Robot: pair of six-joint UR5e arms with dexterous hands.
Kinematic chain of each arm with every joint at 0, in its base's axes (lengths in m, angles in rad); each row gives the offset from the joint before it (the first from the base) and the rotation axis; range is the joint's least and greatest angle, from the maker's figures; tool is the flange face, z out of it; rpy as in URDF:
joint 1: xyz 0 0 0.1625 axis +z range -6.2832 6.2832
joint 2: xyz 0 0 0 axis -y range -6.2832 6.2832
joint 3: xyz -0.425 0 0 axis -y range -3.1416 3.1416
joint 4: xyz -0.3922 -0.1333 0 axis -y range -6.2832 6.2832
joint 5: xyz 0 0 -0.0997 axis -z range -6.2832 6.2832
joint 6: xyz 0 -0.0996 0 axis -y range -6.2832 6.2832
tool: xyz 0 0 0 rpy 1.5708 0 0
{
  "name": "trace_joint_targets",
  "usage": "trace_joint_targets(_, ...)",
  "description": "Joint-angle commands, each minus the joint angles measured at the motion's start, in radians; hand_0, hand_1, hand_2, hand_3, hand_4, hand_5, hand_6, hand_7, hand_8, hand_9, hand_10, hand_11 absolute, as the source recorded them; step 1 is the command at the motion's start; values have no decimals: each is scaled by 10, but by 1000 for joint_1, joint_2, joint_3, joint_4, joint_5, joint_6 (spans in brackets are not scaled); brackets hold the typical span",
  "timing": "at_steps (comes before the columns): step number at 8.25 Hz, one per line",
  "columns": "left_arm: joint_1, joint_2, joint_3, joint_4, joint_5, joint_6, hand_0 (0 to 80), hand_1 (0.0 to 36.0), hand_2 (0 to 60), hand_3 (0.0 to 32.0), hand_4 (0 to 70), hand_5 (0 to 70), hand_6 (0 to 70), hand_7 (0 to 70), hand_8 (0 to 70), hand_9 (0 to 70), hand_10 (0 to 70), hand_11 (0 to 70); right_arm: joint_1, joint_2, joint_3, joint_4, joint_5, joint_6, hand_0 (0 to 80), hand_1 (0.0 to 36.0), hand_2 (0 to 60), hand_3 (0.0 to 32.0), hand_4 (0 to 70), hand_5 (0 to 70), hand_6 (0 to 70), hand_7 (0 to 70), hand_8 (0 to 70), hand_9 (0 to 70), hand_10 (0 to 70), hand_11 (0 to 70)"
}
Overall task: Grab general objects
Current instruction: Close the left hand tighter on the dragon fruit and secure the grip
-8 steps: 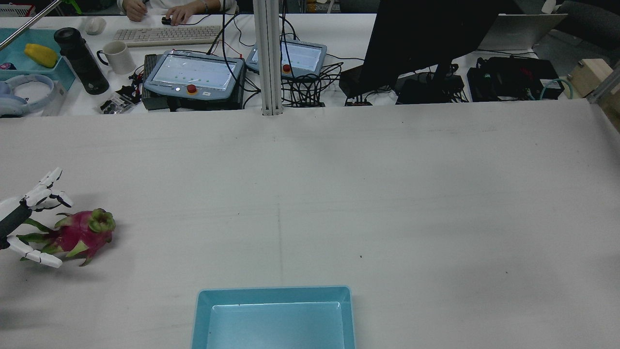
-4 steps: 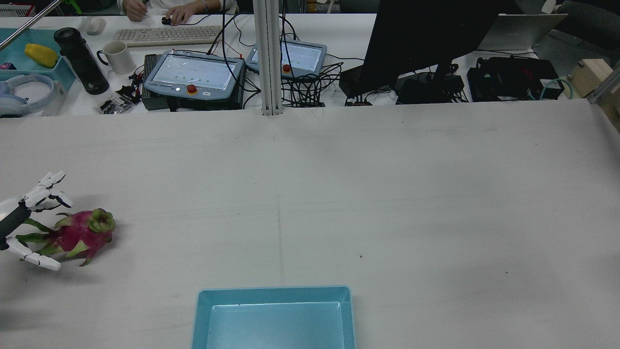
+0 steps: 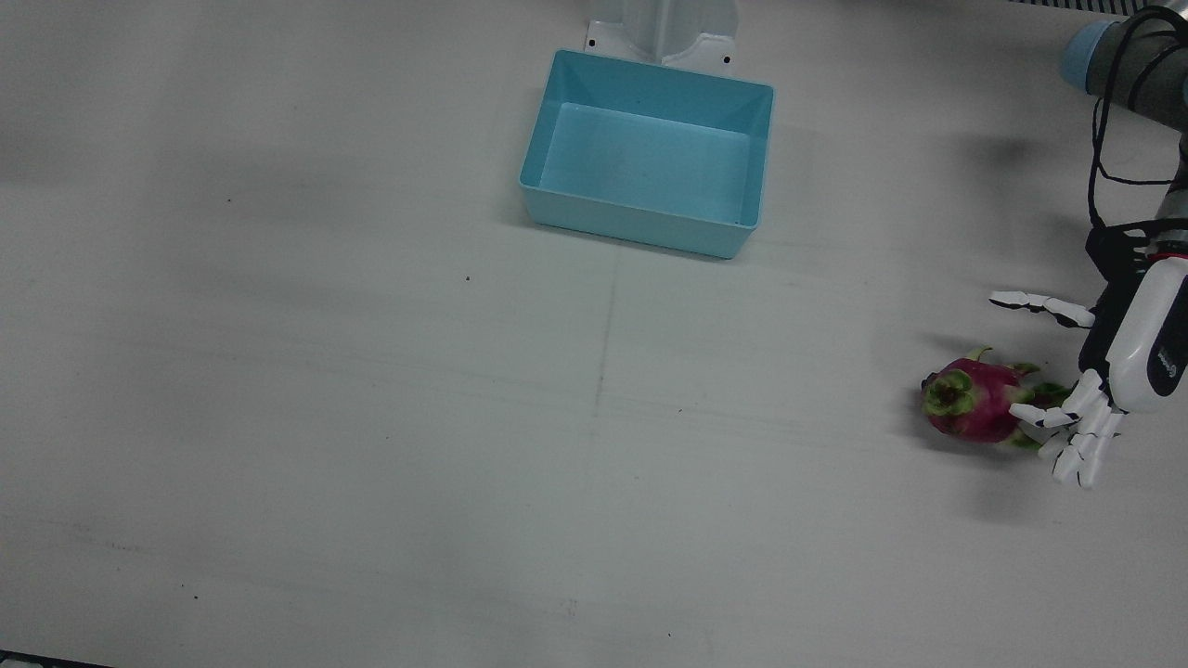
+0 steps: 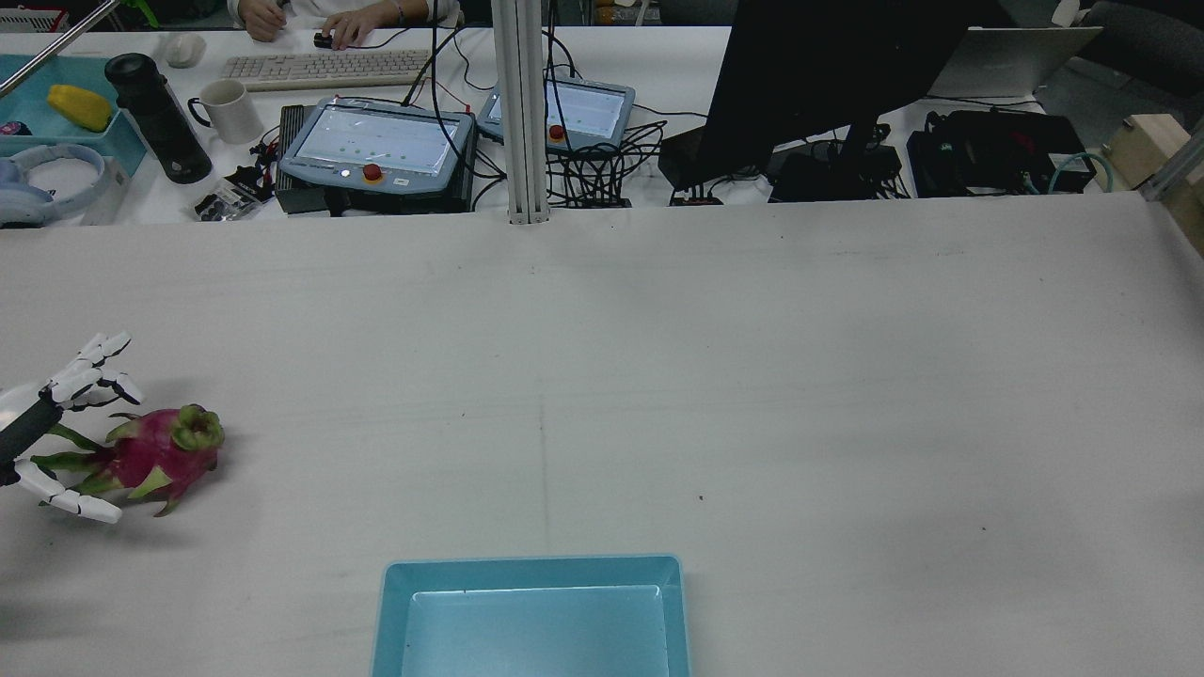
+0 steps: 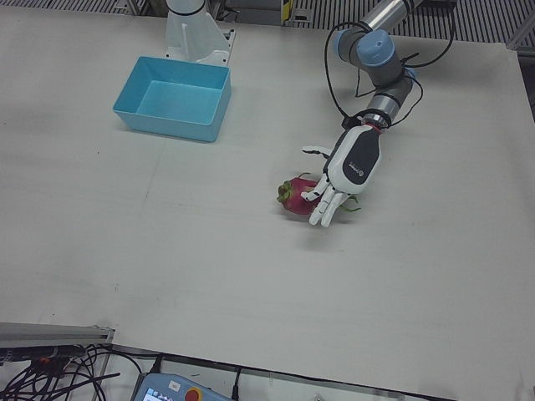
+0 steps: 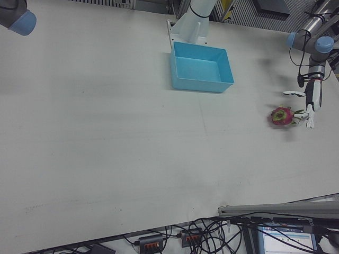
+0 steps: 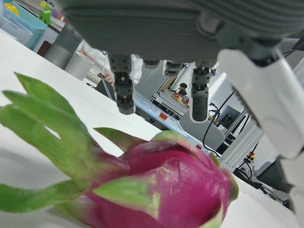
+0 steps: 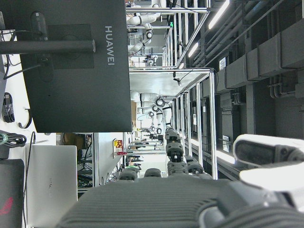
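Observation:
A pink dragon fruit (image 4: 155, 456) with green scales lies on its side on the white table, far to the robot's left. It also shows in the front view (image 3: 970, 399), the left-front view (image 5: 294, 195) and the right-front view (image 6: 280, 115). My left hand (image 4: 38, 428) is open at the fruit's leafy end, low over the table, its fingers (image 3: 1077, 436) spread to both sides of the fruit without closing on it. In the left hand view the fruit (image 7: 175, 190) fills the frame just under the fingertips (image 7: 124, 95). My right hand (image 8: 166, 204) shows only in its own view, raised, holding nothing.
A light blue bin (image 4: 390, 611) stands empty at the robot's edge of the table, centre; it also shows in the front view (image 3: 640, 232). Beyond the far edge are teach pendants (image 4: 376, 146), a monitor (image 4: 828, 85), cables and a person at a keyboard.
The left hand has shifted very slightly at the fruit's leafy end and stays open. The dragon fruit has not moved.

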Motion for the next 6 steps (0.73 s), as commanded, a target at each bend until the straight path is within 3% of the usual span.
trace_joint_targets(1,9,-17,8,46,-5,29,488,186,172,24,0,56,0,45,0,0,12,39,0,0,0,0,0,0,0,0,0,0,0,0,0,0,0,0,0,0)
trace_joint_targets(2,9,-78,-3,136,-25,95,537,242,176,62,0,10,0,30,0,0,1,30,0,0,0,0,0,0,0,0,0,0,0,0,0,0,0,0,0,0)
trace_joint_targets(3,14,-135,3,195,-30,156,535,239,156,96,0,0,0,19,0,0,0,21,0,0,0,0,0,0,0,0,0,0,0,0,0,0,0,0,0,0)
trace_joint_targets(4,24,-137,-5,213,-59,218,539,245,170,102,0,0,0,21,0,0,0,14,0,0,0,0,0,0,0,0,0,0,0,0,0,0,0,0,0,0)
trace_joint_targets(6,47,-189,26,350,-94,220,543,243,142,106,0,0,0,22,0,0,0,14,0,0,0,0,0,0,0,0,0,0,0,0,0,0,0,0,0,0)
